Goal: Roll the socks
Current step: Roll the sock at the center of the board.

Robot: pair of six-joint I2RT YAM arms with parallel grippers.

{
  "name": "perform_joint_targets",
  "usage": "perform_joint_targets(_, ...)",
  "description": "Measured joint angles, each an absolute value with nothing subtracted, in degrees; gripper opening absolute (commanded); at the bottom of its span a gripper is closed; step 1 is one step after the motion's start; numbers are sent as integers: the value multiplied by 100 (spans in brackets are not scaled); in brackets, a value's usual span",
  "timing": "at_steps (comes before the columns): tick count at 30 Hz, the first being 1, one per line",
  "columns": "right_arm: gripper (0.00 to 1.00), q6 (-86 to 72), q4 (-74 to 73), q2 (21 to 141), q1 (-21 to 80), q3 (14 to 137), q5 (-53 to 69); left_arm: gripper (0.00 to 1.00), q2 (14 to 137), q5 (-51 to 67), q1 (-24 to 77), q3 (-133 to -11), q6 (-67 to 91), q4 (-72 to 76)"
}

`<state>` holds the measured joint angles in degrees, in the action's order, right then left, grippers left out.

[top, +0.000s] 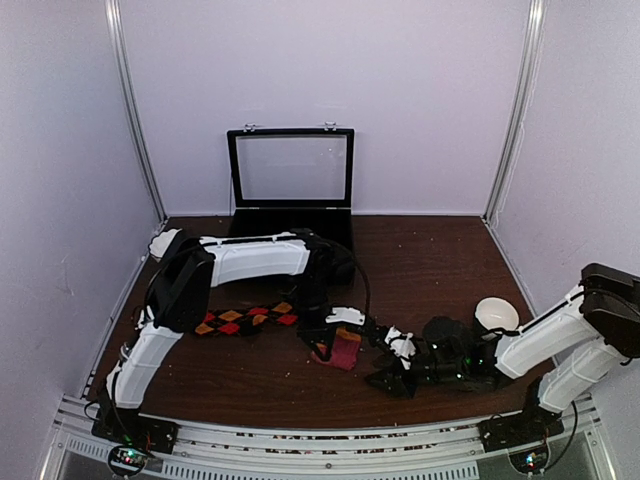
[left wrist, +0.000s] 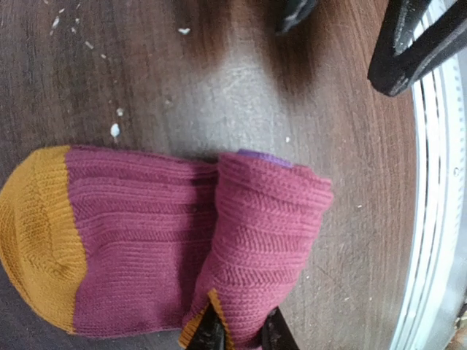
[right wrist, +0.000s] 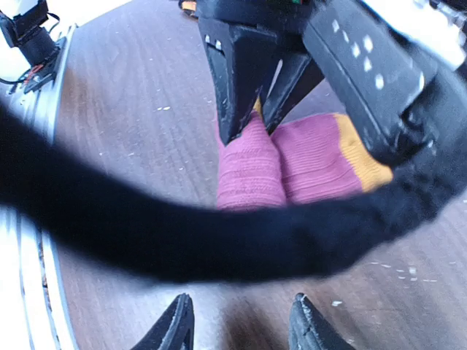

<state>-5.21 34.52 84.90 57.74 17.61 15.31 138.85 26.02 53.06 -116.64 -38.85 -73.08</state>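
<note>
**Pink sock (left wrist: 146,240) part-rolled near the front edge**

Argyle sock (top: 245,318) lies flat at left, partly hidden by the left arm. At centre, left fingers (left wrist: 210,334) pinch the pink sock's rolled end; its orange toe lies flat. Right fingers (right wrist: 175,324) stand spread, near it but apart. The surface (top: 440,260) offers room at back right.

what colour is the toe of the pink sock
Orange toe on the pink sock, clearest in the left wrist view.
</note>
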Motion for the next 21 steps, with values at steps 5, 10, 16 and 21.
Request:
perform_joint_targets(5, 43, -257, 3140, 8215, 6058, 1763, 1127, 1, 14173, 2764, 5242, -12099, -3715, -7693)
perform_joint_targets(10, 43, -3, 2801, 8309, 6648, 1824, 799, 1, 14466, 2816, 5227, -12586, -3618, -8108)
perform_joint_targets(16, 42, 403, 2331, 8517, 7102, 2327, 395, 1, 14833, 2934, 5190, -13181, -3577, -8604)
perform_joint_targets(21, 42, 1000, 1820, 8549, 7240, 3006, 126, 1, 15026, 3020, 5170, -13489, -3579, -8858)
